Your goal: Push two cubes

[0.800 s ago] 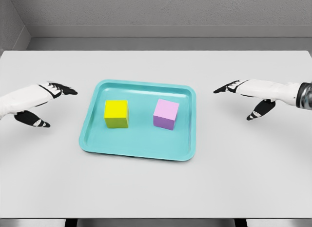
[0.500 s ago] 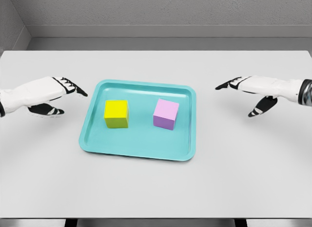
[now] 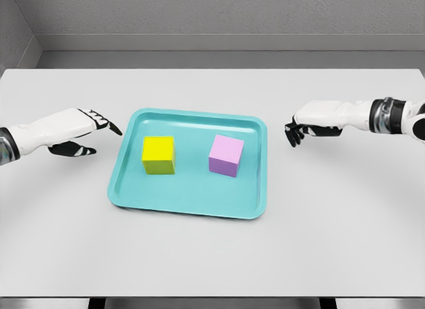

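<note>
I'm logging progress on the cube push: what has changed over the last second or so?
The left hand has moved in toward the tray's left edge, stopping just short of it. The right hand has turned, its fingers now curled downward rather than stretched toward the tray. Neither hand has touched anything. The yellow cube, the pink cube and the tray stayed where they were.

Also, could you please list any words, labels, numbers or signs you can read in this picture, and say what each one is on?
There is no readable text anywhere in the head view.
Yellow cube: plain faces, no marking.
Pink cube: plain faces, no marking.
Teal tray: no label or brand.
White table: bare of print.
Left hand and right hand: black and white only, no lettering to be seen.
</note>
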